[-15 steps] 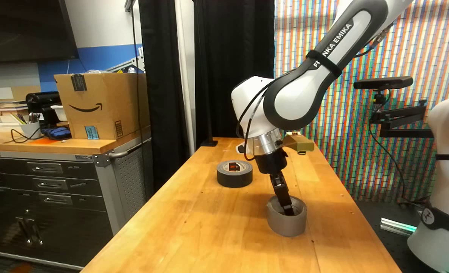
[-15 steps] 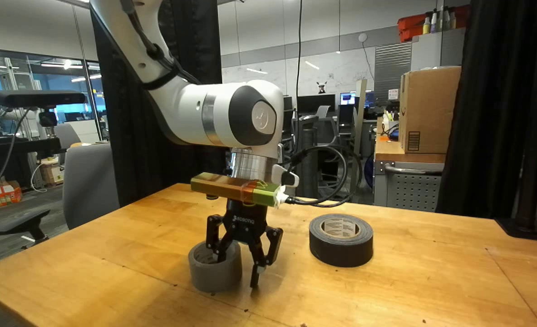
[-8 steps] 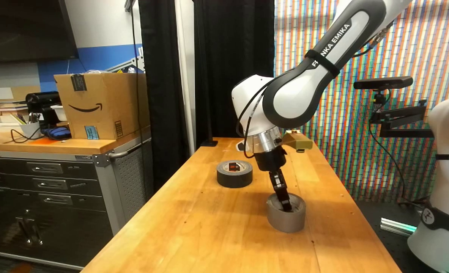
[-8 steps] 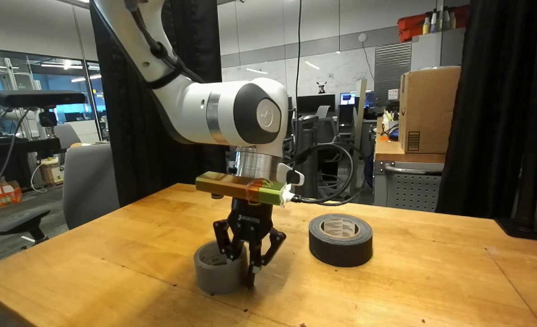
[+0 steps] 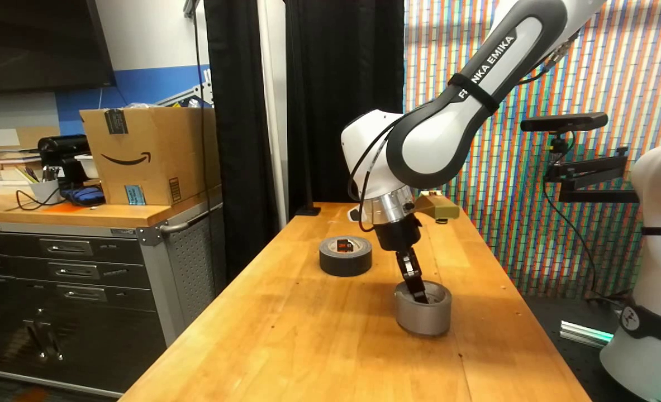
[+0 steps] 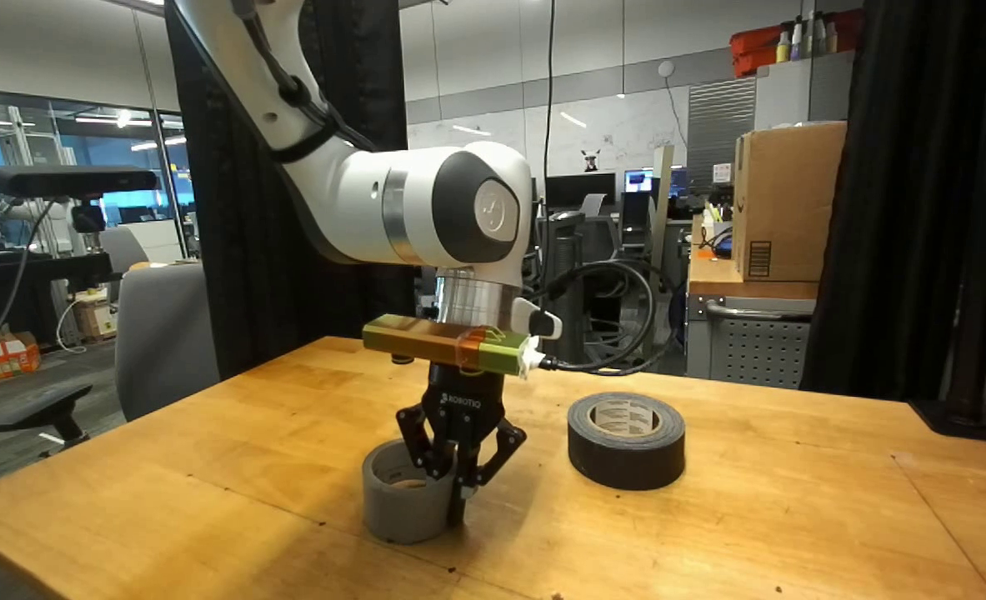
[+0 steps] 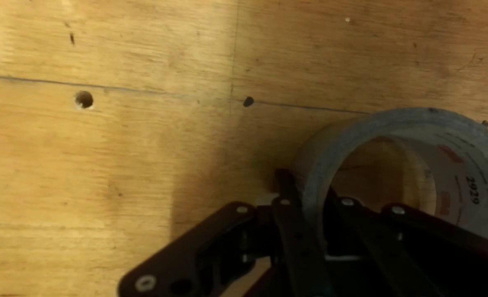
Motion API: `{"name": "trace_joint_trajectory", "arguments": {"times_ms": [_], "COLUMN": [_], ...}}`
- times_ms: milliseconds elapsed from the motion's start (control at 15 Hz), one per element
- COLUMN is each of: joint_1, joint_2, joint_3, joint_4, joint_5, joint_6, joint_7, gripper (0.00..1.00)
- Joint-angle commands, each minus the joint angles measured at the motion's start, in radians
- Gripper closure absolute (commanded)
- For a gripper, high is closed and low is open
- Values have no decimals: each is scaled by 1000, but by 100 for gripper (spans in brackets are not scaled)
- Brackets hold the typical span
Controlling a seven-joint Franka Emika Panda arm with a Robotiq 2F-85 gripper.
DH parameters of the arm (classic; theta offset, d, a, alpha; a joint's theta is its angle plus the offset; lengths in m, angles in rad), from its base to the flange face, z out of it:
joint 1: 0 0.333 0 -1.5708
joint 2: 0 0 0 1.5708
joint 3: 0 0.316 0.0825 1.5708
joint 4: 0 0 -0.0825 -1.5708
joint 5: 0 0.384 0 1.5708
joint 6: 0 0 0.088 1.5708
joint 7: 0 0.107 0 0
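The Robotiq gripper [image 7: 310, 192] straddles the wall of the gray duct tape roll [image 6: 405, 508], printed 2929 inside, clenched on it at the side toward the black tape roll [image 6: 626, 454], and the gray roll is left of that black one in an exterior view, apart from it.

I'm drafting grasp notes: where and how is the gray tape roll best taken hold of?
Likely best by its wall, coming down from above. The gray tape roll sits with its hole facing up, and the wall is thin beside that hole, leaving room for one jaw inside and one outside. The gripper straddles the wall just that way.
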Motion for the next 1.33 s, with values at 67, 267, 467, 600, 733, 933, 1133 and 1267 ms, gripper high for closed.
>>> {"name": "trace_joint_trajectory", "arguments": {"times_ms": [67, 267, 467, 600, 733, 933, 1133, 1267], "joint_1": [5, 9, 13, 3, -2, -17, -23, -23], "joint_2": [-35, -50, -52, -48, -46, -47, -53, -40], "joint_3": [8, 13, 18, 9, 3, -14, -24, -25], "joint_4": [43, 83, 108, 117, 122, 126, 137, 152], "joint_5": [-24, -27, -32, -41, -63, -111, -133, -146], "joint_6": [-10, -21, -16, -7, 1, 8, -2, -2], "joint_7": [29, 44, 47, 25, 23, 14, 18, 31], "gripper": [96, 96, 96, 95, 95, 94, 94, 94]}}
